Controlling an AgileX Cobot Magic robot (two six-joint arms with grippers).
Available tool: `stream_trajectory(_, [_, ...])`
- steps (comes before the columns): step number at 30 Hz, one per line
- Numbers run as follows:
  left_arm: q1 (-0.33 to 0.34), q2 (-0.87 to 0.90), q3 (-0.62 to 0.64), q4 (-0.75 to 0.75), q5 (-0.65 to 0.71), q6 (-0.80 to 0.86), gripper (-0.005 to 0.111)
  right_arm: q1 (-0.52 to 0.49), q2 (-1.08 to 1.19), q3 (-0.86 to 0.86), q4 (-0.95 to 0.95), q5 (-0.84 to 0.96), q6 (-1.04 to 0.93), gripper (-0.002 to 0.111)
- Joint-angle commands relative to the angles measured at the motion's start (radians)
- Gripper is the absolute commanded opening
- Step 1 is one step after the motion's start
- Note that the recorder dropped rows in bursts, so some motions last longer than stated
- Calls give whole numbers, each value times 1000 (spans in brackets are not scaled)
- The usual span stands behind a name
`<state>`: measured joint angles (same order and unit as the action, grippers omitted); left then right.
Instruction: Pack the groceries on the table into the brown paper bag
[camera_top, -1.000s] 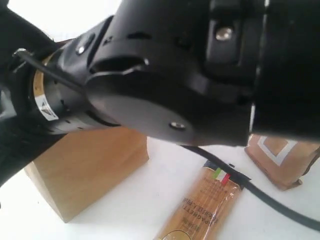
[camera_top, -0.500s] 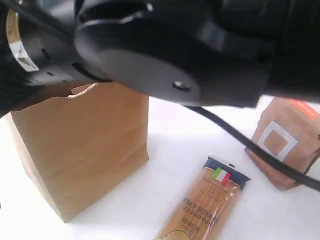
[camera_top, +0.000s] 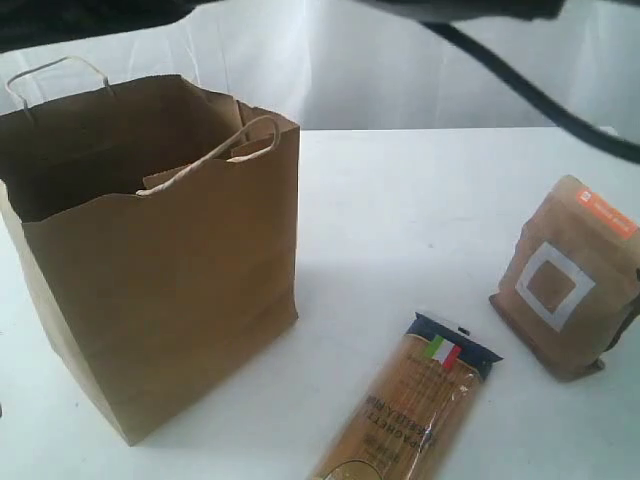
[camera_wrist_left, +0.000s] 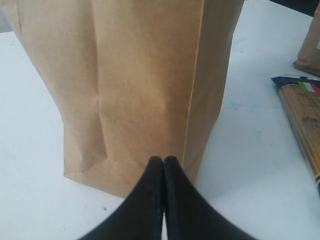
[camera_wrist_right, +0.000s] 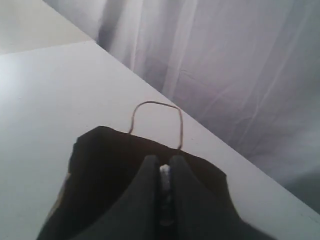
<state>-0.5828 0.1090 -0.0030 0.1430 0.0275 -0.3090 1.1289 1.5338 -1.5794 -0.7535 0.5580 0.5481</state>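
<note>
The brown paper bag (camera_top: 170, 290) stands open on the white table (camera_top: 400, 200), handles up. My right gripper (camera_wrist_right: 164, 167) hangs over the bag's dark mouth (camera_wrist_right: 100, 165). It is shut on a small white item with a bluish edge (camera_wrist_right: 164, 171), apparently the white-blue carton. My left gripper (camera_wrist_left: 163, 160) is shut and empty, low by the bag's (camera_wrist_left: 140, 75) bottom corner, not touching it. The spaghetti packet (camera_top: 415, 410) lies flat right of the bag. The brown pouch with the white square (camera_top: 565, 280) stands at the far right. The other groceries are out of view.
A black cable (camera_top: 520, 85) from the right arm crosses the top right of the exterior view. A white curtain (camera_wrist_right: 225, 65) hangs behind the table's far edge. The spaghetti packet (camera_wrist_left: 305, 120) and the pouch (camera_wrist_left: 312, 50) also show in the left wrist view.
The right arm, which filled the exterior view, has risen out of its top. The whole bag, the pouch and the spaghetti packet now show.
</note>
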Motion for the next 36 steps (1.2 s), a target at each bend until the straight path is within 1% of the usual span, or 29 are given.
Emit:
stream_trajectory(1, [2,-5,3,-1,-4,-5,0,-34,-8,-25,16,60,4,0])
stream_trajectory(4, [2,-5,3,-1,-4,-5,0,-59,-6,-25,97,76,-56,0])
stream_trajectory(9, [2,-5,3,-1,-4,-5,0,-121,11,-25,317,93,-237,0])
stream_trajectory(13, [2,-5,3,-1,-4,-5,0,-181,41,-32,420,111,-324,0])
stream_trajectory(17, [2,-5,3,-1,-4,-5,0,-213,94,-86,509,195,-436,0])
stream_trajectory(20, [2,-5,3,-1,-4,-5,0,-213,136,-142,545,260,-498,0])
stream_trajectory(24, [2,-5,3,-1,-4,-5,0,-213,174,-179,557,330,-502,0])
stream_trajectory(28, [2,-5,3,-1,-4,-5,0,-213,217,-213,579,334,-548,0])
stream_trajectory(35, [2,-5,3,-1,-4,-5,0,-213,302,-313,583,320,-571,0])
stream_trajectory(36, [2,-5,3,-1,-4,-5,0,-213,306,-320,586,324,-571,3])
